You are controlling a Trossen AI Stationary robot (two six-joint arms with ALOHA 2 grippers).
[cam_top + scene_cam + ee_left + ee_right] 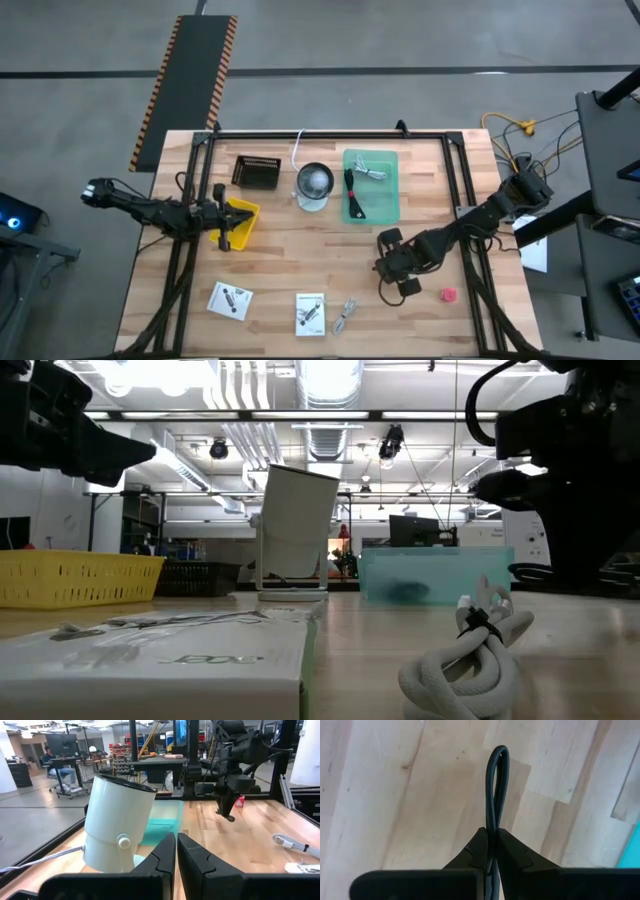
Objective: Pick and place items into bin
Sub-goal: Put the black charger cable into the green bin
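Right gripper (492, 842) clamped on dark cable loop (498, 785) above bare table (395, 795); left gripper (176, 852) clenched, beside white lamp (116, 832).

We see a table (300, 250) of pale wood planks, smooth, with a light grain. The teal tray (385, 205) looks like translucent plastic, the yellow basket (70, 580) like plastic mesh. The white lamp (117, 832) has a smooth, slightly glossy shell. The right gripper (492, 847) pinches a dark, smooth rubbery cable loop (498, 785). The white cord (470, 660) looks matt, the cards (310, 313) like printed paper
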